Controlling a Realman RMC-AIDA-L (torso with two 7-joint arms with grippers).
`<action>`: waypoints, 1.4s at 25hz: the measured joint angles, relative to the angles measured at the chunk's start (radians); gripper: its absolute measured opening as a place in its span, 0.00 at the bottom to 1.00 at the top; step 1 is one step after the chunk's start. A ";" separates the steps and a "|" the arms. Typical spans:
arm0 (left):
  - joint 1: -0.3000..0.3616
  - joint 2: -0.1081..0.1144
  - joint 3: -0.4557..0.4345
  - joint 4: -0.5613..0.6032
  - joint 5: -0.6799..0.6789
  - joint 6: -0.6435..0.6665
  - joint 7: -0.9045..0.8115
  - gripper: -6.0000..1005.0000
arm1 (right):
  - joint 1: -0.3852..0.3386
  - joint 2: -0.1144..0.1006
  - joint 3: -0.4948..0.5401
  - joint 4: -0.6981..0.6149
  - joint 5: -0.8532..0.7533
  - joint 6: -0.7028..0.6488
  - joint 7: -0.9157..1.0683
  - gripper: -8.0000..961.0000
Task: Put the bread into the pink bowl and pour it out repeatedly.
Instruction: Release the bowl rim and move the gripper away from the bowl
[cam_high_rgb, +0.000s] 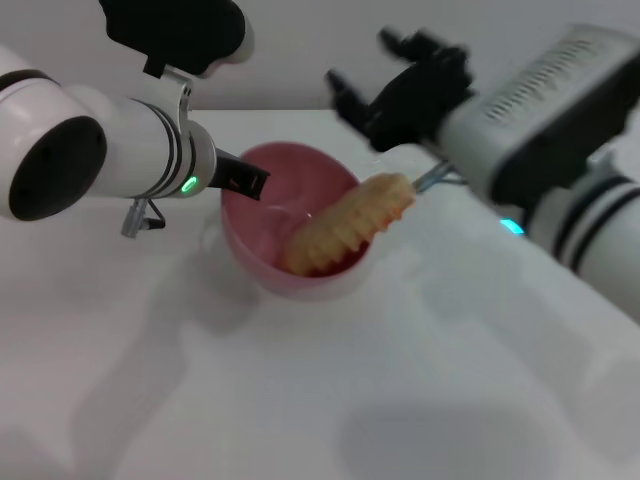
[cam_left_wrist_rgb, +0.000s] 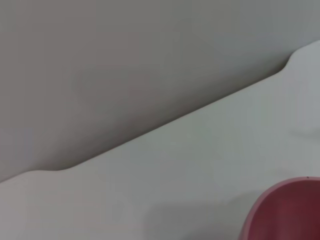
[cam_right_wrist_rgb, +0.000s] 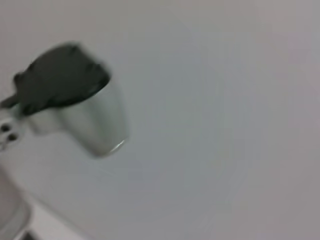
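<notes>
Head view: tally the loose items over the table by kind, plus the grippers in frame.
Pink bowl: 1
Bread, lying across the bowl's rim: 1
Grippers: 2, left gripper at the bowl's rim, right gripper raised behind it
Total: 4

bowl (cam_high_rgb: 300, 215): matte pink. bread (cam_high_rgb: 345, 225): orange-cream ridges. table (cam_high_rgb: 300, 400): plain white. left gripper (cam_high_rgb: 245, 180): black, white arm, green LED. right gripper (cam_high_rgb: 400, 85): black, grey-white arm.

White table (cam_high_rgb: 300, 400), pink bowl (cam_high_rgb: 300, 275) held above it, near middle
</notes>
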 joint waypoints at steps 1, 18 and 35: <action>0.002 0.000 0.000 -0.003 -0.013 0.005 0.010 0.05 | -0.022 0.001 0.012 0.003 -0.039 -0.041 0.000 0.66; -0.026 -0.005 0.050 -0.015 -0.108 0.047 0.034 0.05 | -0.205 0.004 0.265 0.268 0.143 -0.595 -0.361 0.66; -0.046 -0.007 0.075 -0.036 -0.193 0.048 0.024 0.05 | -0.172 -0.002 0.051 0.495 1.091 -0.922 -0.943 0.66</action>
